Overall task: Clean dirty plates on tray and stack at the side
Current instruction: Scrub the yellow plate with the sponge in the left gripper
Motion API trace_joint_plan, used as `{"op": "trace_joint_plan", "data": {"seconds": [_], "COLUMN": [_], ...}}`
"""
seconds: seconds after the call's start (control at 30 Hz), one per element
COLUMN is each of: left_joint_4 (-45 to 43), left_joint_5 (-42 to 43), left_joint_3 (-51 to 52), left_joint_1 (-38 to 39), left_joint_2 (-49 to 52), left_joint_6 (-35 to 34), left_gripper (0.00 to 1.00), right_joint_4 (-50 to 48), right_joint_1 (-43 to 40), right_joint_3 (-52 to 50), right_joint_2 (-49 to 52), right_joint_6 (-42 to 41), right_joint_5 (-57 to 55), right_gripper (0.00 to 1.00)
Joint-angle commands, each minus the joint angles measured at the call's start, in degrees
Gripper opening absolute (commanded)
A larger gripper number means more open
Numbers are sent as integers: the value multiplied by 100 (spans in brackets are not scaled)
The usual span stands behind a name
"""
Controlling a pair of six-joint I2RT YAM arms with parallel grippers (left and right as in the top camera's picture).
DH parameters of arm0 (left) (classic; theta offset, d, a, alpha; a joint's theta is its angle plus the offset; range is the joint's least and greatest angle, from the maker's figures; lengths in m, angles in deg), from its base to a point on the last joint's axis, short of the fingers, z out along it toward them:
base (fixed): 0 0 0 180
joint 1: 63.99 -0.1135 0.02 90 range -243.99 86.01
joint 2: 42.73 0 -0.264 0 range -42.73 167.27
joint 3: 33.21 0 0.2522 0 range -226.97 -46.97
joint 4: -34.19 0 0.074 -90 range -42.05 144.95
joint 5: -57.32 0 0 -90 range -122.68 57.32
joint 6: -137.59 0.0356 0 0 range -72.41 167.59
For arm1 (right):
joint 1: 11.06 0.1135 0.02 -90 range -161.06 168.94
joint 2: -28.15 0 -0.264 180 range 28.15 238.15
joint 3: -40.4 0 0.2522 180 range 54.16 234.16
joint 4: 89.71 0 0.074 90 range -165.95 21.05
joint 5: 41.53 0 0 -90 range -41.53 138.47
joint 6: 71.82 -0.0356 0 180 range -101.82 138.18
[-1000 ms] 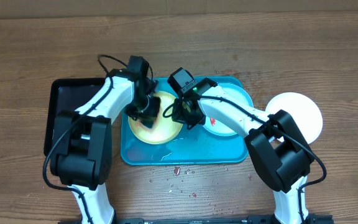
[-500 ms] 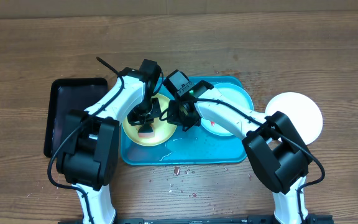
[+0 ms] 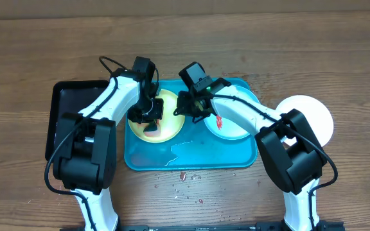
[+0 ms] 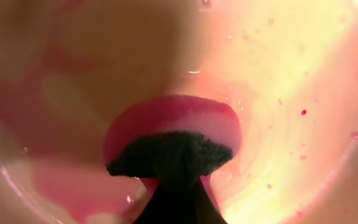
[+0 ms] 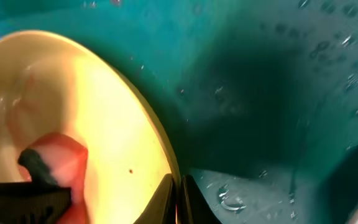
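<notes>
1. The scrubbing step is judged to be in hand. A pink sponge point(image 4: 174, 127) with a dark scouring side is clamped in the closed left fingers point(image 3: 150, 115) and pressed onto the yellow-green plate point(image 3: 166, 125), directly beneath them.
2. The right fingers point(image 5: 194, 205) are closed on the near rim of that plate, so it is steadied from the side opposite the sponge.
3. The plate lies inside the turquoise tray point(image 3: 191, 157). Pink smears are seen around the sponge, so the cleaning is judged unfinished.
4. A pale blue plate point(image 3: 233, 128) with a red smear lies in the tray just to the right of the right fingers. A white plate point(image 3: 313, 119) sits on the table point(image 3: 236, 45), well apart from both fingers and outside the tray.
5. A black tray point(image 3: 69, 106) lies outboard of the left fingers.
6. Being round, the plate has no long axis and its hollow face is turned upward. The tray's long axis runs from one arm's side to the other.
7. For the next move, further wiping over the smears is called for, with the rim held firmly so that the wet plate is not slid away.
</notes>
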Motion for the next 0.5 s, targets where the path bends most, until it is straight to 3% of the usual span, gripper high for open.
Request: {"op": "trace_joint_plan", "data": {"seconds": [0.0,0.1,0.17,0.3,0.47], "left_joint_4": [-323,-398,-553,-1056,-1591], "left_joint_5": [-466,-1805,-2715,-3379,-2979], "left_joint_3": [131,125,120,120,116], "left_joint_1": [98,125,212,437,643], "left_joint_2": [232,232,232,232,232], "left_joint_6": [-474,-1827,-2312,-2334,-1976], "left_gripper": [4,4,4,4,4], "right_joint_4": [20,271,343,354,356], "right_joint_1": [17,39,39,37,39], "right_joint_3": [74,74,74,74,74], "right_joint_2": [-79,-55,-15,63,136], "right_joint_6": [-11,-59,-59,-83,-79], "right_joint_5": [118,122,122,166,260], "right_gripper": [4,4,4,4,4]}}
